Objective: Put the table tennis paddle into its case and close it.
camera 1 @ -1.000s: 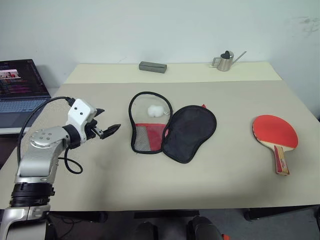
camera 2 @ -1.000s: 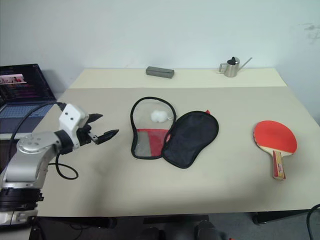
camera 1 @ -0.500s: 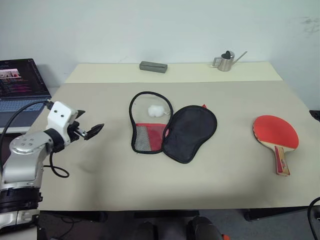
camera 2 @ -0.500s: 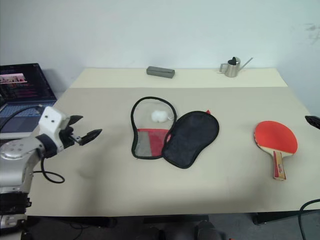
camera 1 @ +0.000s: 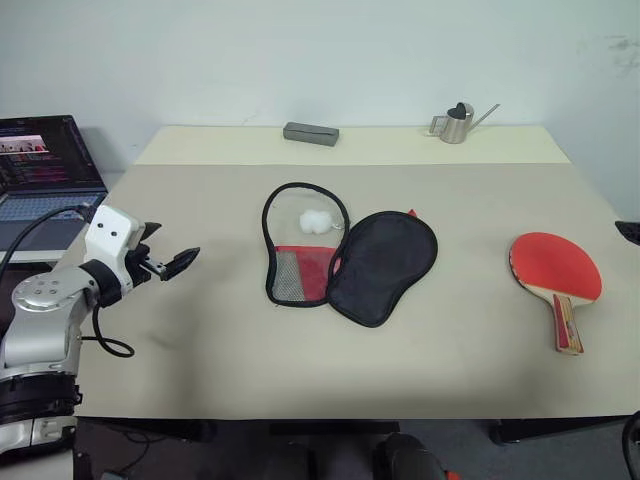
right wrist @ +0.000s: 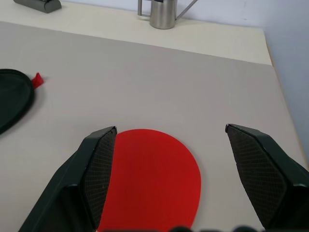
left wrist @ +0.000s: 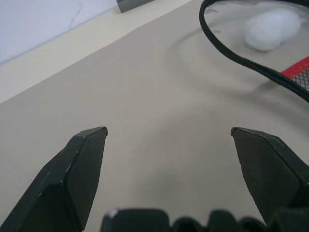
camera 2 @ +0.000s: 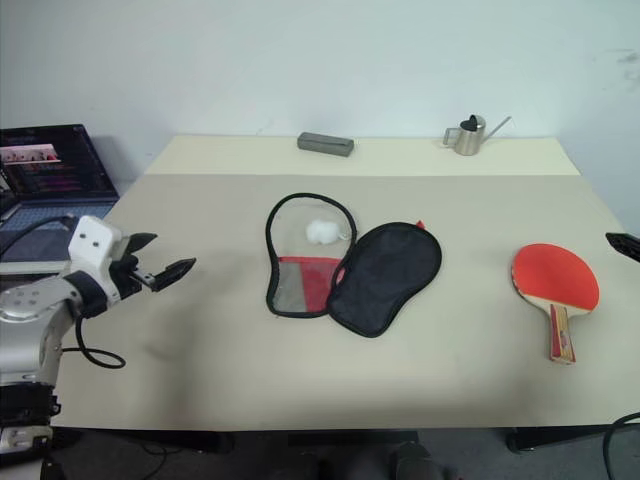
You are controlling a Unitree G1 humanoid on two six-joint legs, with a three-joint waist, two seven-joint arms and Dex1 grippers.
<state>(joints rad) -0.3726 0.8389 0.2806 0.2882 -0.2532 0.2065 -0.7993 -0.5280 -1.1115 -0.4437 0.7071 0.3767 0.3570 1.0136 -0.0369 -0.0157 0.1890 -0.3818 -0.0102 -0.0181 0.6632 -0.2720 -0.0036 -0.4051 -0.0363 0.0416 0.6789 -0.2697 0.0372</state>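
A wide beige rectangular table is standing against a plain pale wall. An open dark laptop with a lit screen is sitting on a surface at the table's left.

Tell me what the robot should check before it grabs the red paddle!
1. Paddle lies flat and free on the table, nothing on it: ok.
2. Right end effector open, with the red blade between its fingers in the right wrist view: ok.
3. Right end effector touching the paddle: not ok, it hangs above it.
4. Case unzipped and spread open, ready to take the paddle: ok.
5. Inside of the case free: not ok, the white pom-pom lies in it.
6. Left end effector open and away from the case: ok.
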